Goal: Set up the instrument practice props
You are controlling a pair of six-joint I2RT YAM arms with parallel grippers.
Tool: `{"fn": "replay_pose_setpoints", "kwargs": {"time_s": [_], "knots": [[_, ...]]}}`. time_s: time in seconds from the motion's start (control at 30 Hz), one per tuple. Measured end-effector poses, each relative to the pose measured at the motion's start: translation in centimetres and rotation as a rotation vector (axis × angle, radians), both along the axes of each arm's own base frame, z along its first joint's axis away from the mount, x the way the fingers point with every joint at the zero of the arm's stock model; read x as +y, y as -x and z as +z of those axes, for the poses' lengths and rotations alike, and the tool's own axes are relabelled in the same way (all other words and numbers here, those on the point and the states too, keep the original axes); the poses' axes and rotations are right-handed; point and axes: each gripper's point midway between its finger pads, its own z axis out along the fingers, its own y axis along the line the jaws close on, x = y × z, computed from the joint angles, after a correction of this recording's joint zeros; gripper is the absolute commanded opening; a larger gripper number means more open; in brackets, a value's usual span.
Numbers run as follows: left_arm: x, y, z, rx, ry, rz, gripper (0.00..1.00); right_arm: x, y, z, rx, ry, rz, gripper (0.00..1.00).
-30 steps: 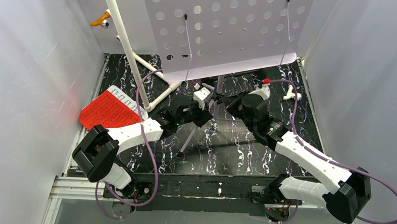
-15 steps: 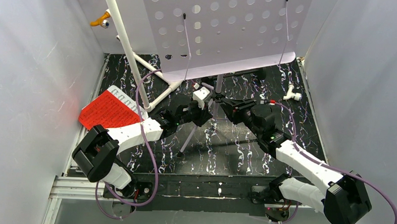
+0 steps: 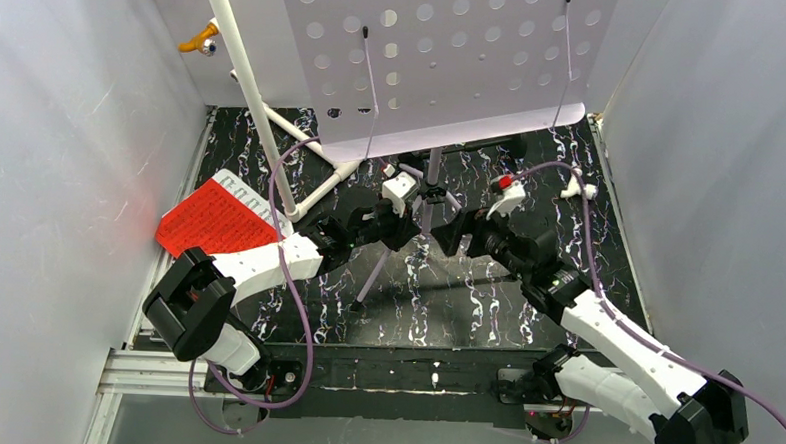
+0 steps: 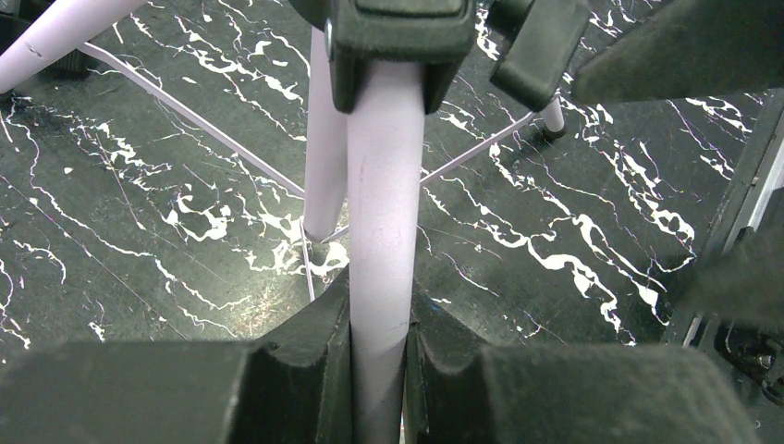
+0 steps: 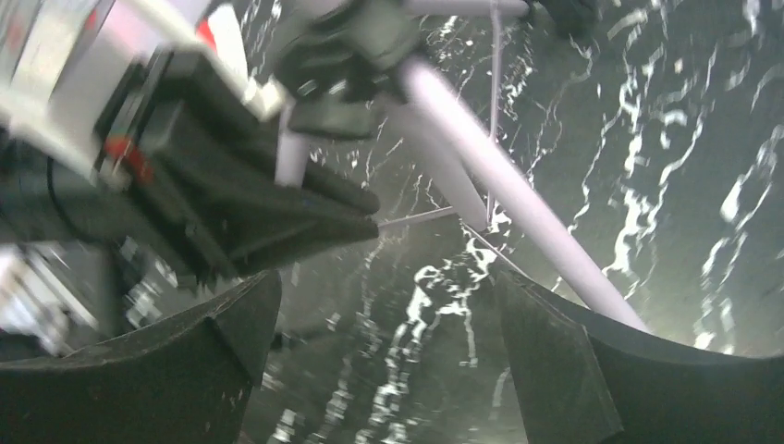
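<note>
The lilac perforated music stand [image 3: 446, 54] stands at the back, its tripod legs spread on the black marbled mat. My left gripper [image 3: 405, 227] is shut on one lilac leg [image 4: 384, 213], which runs straight up between its fingers [image 4: 305, 342] to the black hub [image 4: 398, 37]. My right gripper [image 3: 443, 231] is just right of it, open, with only the mat between its fingers [image 5: 231, 324]. Another lilac leg [image 5: 518, 203] passes close by its right finger. The red music sheet [image 3: 214, 219] lies flat at the left.
A white PVC pipe frame [image 3: 249, 96] rises at the back left, its foot next to the red sheet. A small white pipe fitting [image 3: 578, 190] lies at the back right. Grey walls close in both sides. Lilac cables loop from both arms.
My right gripper has opened wide, and its wrist has turned and dropped in beside the left gripper at the tripod. The left gripper has kept its hold on the leg.
</note>
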Motion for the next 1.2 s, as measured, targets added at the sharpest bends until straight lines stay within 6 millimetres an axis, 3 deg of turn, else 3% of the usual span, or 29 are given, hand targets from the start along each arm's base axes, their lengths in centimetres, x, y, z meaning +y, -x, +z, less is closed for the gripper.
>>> {"fn": "replay_pose_setpoints", "kwargs": {"time_s": [0.2, 0.4, 0.53, 0.57, 0.67, 0.7, 0.93, 1.2], "knots": [[0.0, 0.0, 0.0, 0.001, 0.000, 0.000, 0.00, 0.6, 2.3, 1.1, -0.427, 0.285, 0.232, 0.97], [0.0, 0.0, 0.0, 0.003, -0.001, 0.000, 0.00, 1.0, 0.2, 4.6, -0.735, 0.486, 0.261, 0.73], [0.0, 0.0, 0.0, 0.006, -0.004, 0.000, 0.00, 2.0, -0.9, 4.7, -0.826, 0.589, 0.312, 0.53], [0.0, 0.0, 0.0, 0.006, -0.004, 0.000, 0.00, 2.2, -1.1, 4.6, -0.843, 0.612, 0.326, 0.53], [0.0, 0.0, 0.0, 0.006, -0.005, 0.000, 0.00, 2.6, -1.6, 4.3, -0.865, 0.653, 0.340, 0.72], [0.0, 0.0, 0.0, 0.007, -0.005, 0.000, 0.00, 2.6, -1.8, 4.3, -0.873, 0.663, 0.332, 0.73], [0.0, 0.0, 0.0, 0.010, -0.007, 0.000, 0.00, 2.3, -2.8, 6.1, -0.932, 0.684, 0.243, 0.68], [0.0, 0.1, 0.0, 0.013, -0.008, 0.000, 0.00, 3.2, -3.5, 4.7, -0.921, 0.740, 0.254, 0.66]]}}
